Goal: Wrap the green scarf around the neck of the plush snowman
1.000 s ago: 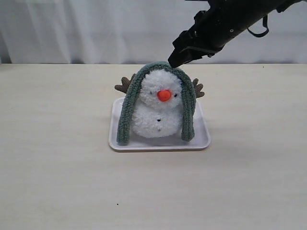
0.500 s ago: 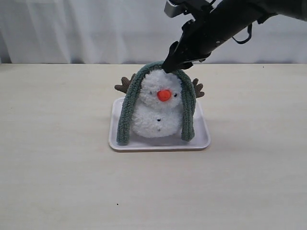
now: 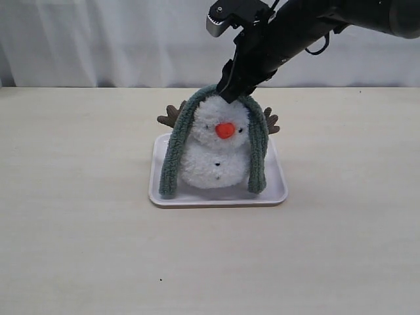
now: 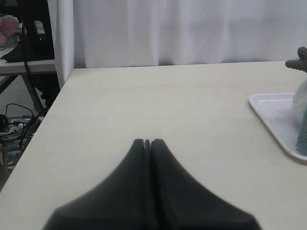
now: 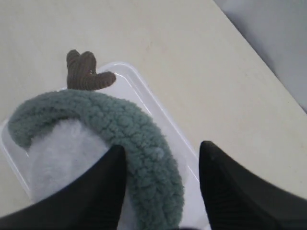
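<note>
The plush snowman (image 3: 214,154) sits upright on a white tray (image 3: 275,191), orange nose facing the camera. The green scarf (image 3: 172,154) lies draped over its head like an arch, both ends hanging down to the tray at its sides. My right gripper (image 3: 228,94) is at the top of the head, open, its two fingers straddling the scarf (image 5: 144,143) where it crosses the white head (image 5: 67,158). In the left wrist view my left gripper (image 4: 147,142) is shut and empty, well above bare table, with the tray edge (image 4: 273,117) off to one side.
A brown twig arm (image 5: 85,74) sticks out beyond the scarf, and another (image 3: 170,116) shows behind the snowman. A white curtain (image 3: 98,39) backs the table. The table edge (image 4: 43,120) lies beside the left gripper, with cables and a stand below.
The right arm has swung left and down over the snowman's head, bringing its fingertips onto the top of the scarf. Scarf and snowman have not moved.
</note>
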